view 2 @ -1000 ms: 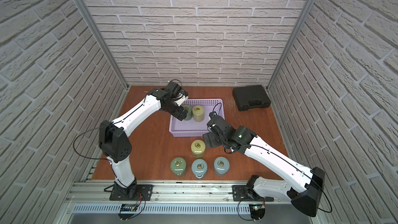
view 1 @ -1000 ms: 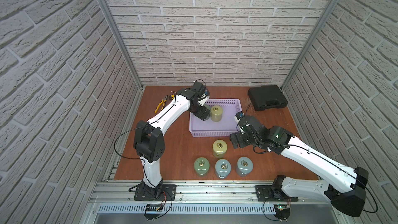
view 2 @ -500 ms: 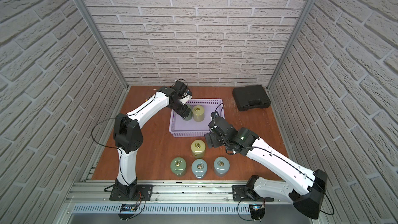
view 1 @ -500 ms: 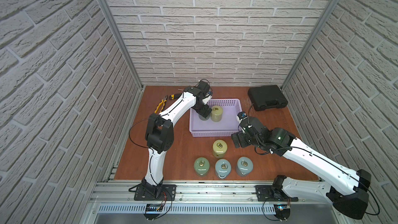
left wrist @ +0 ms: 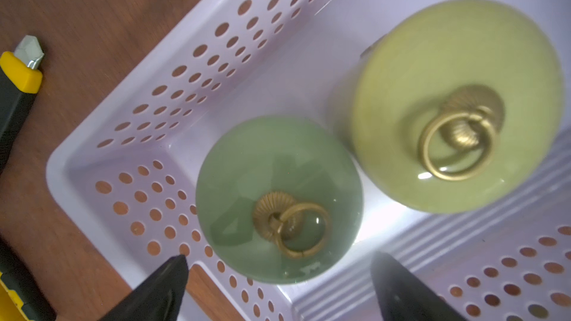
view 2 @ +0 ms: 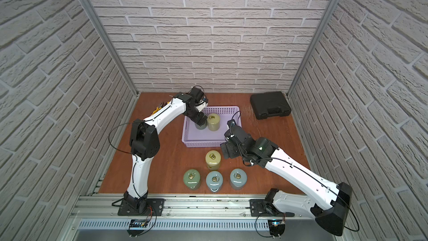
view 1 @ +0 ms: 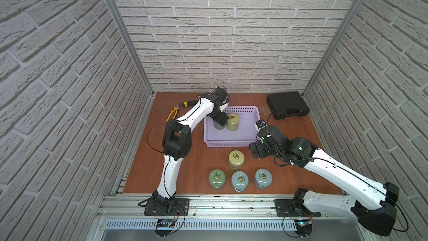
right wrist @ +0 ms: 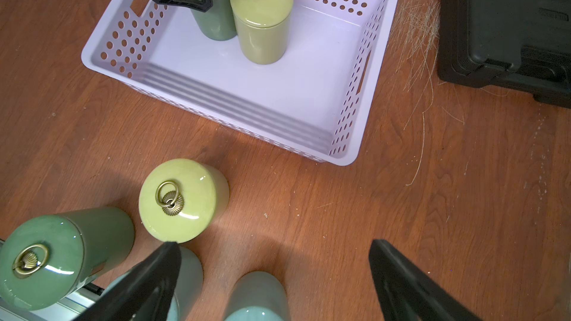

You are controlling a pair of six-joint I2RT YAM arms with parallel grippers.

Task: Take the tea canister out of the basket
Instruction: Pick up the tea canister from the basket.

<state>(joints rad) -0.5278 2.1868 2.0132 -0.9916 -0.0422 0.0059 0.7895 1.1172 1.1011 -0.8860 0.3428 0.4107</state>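
1. The green canister (left wrist: 278, 199) stands upright in the far left corner of the basket (view 1: 231, 145), close to two of its holed walls. It sits directly beneath the left pincer (left wrist: 281, 257), which points down at it.
2. Its long axis is vertical. I judge the coming move to be a straight drop past the lid, a squeeze across the round body, then a lift clear of the rim.
3. The left pincer is spread, with one finger to each side of the lid and the gap wider than the lid. I cannot tell whether the tips are already below the lid's edge or just above it.
4. In the left wrist view one fingertip lies over the basket wall, so that side probably has little room.
5. A yellow-green canister (left wrist: 457, 103) stands upright just beside the green one, with a narrow gap between them.
6. The left arm is much the nearer. The right pincer (right wrist: 275, 243) is spread wide and empty. It hovers over the table (right wrist: 309, 211) outside the basket's near right corner, well apart from the green canister.
7. The green canister is a glossy, dull green cylinder. A brass ring (left wrist: 301, 231) lies flat on the lid beside a ribbed knob. The glaze looks smooth and likely slippery.
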